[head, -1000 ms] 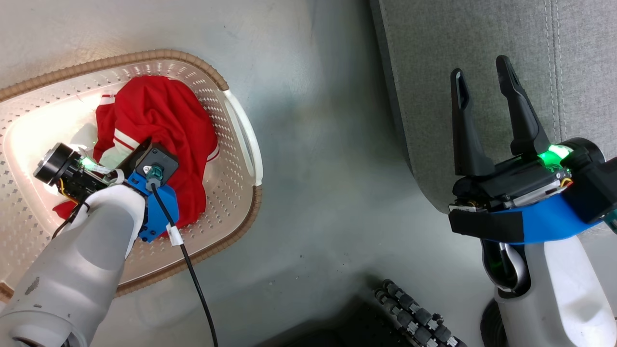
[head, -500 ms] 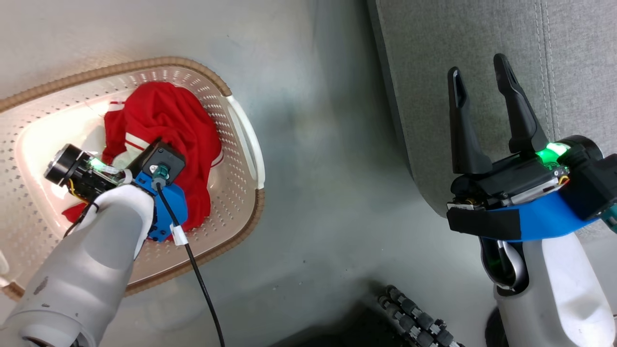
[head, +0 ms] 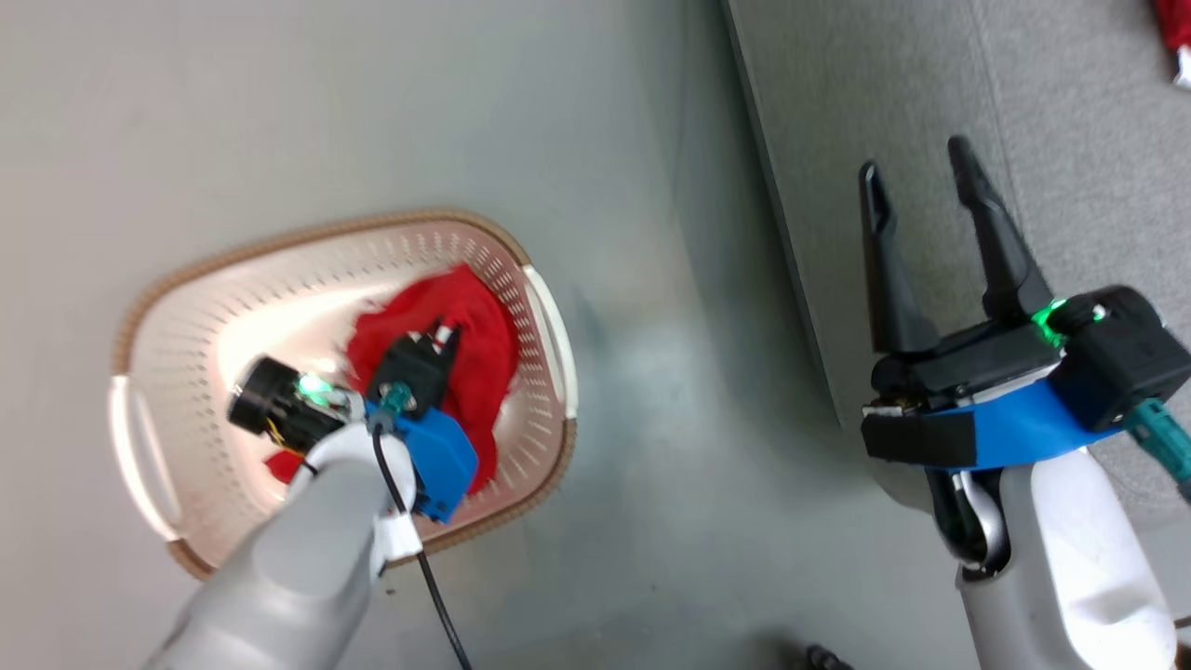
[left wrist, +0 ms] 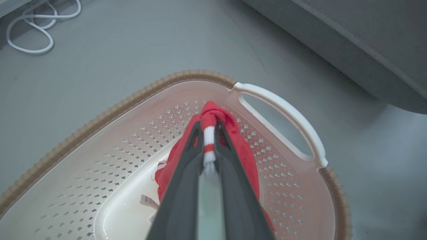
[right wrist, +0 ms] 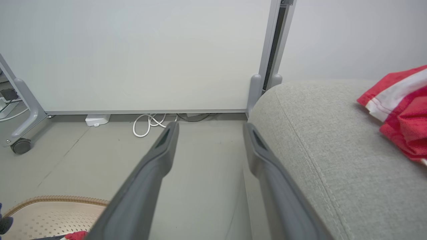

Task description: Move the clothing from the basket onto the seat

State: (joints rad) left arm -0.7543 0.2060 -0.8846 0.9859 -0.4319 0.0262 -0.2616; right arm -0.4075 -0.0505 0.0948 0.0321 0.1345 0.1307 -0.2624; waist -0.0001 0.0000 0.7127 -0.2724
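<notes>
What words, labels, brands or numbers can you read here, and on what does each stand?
None can be read.
The small white tag beside the red clothing in the basket is too blurred.
The white tag on the black cable shows no legible print.

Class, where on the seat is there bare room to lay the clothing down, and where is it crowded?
The seat is bare from its rounded corner up to the red-and-white garment lying on it; that patch is taken. The floor between basket and seat is bare too, for passing.
</notes>
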